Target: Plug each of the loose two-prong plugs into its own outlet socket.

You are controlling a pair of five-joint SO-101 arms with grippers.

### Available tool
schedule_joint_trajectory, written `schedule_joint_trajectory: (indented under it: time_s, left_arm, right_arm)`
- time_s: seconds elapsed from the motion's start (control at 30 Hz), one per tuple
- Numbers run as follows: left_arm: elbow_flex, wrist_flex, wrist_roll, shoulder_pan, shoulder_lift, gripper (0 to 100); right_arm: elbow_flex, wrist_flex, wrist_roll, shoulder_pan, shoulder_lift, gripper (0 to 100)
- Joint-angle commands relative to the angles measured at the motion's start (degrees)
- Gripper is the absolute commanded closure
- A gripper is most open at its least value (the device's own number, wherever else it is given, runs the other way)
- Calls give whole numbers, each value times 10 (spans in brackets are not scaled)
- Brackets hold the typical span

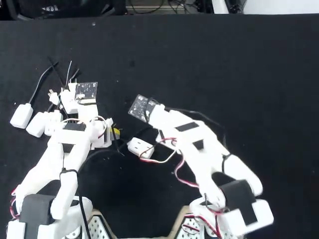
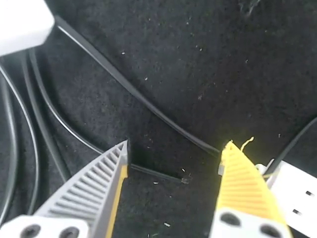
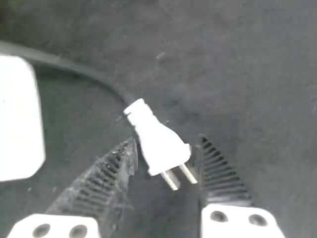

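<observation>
In the right wrist view a white two-prong plug (image 3: 158, 144) on a black cable lies on the black mat, prongs toward the camera. My right gripper (image 3: 167, 144) is open, one dark finger on each side of the plug. A white block (image 3: 17, 119) lies beside them. My left gripper (image 2: 176, 145) is open over the mat, with a thin black cable (image 2: 148, 106) running between its grey and yellow fingers. A white outlet socket (image 2: 294, 191) sits just outside the yellow finger. From above, the left gripper (image 1: 110, 133) is near a white socket (image 1: 139, 148).
Several white outlet blocks (image 1: 30, 119) and loose plugs with black cables (image 1: 52, 94) lie at the left of the table. The right arm (image 1: 194, 144) stretches across the middle. The far and right parts of the black mat (image 1: 239, 69) are bare.
</observation>
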Motion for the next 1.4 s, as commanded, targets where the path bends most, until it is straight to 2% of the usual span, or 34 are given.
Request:
schedule_joint_trajectory:
  time_s: [0.0,0.1,0.17,0.3,0.47,0.67,0.87,1.0,1.13,1.3,1.37]
  left_arm:
    - [-1,-8,4,-5,-5,705]
    - [0,-8,4,-7,-6,705]
    - [0,-8,4,-7,-6,705]
    - [0,-8,4,-7,-6,705]
    - [0,-8,4,-7,-4,705]
    - [0,-9,4,-6,-4,705]
    - [0,-8,4,-7,-4,705]
    - [0,-7,4,-7,-4,705]
    - [0,-7,4,-7,-4,705]
    - [0,-7,4,-7,-4,705]
    - [0,-7,4,-6,-4,705]
  right_arm:
    - [-111,108,-1,-10,59,840]
    - [-204,181,-40,6,138,811]
    - [-241,212,-40,16,167,832]
    - [-242,223,-45,18,167,993]
    - [-224,285,-54,68,91,988]
    - [-211,378,-146,179,-35,988]
    - [-161,330,-178,258,-50,987]
    - [-160,292,-194,337,-40,987]
    - [-150,312,-246,321,-18,979]
    - [-181,414,-237,234,8,792]
    - [-199,441,-237,196,11,766]
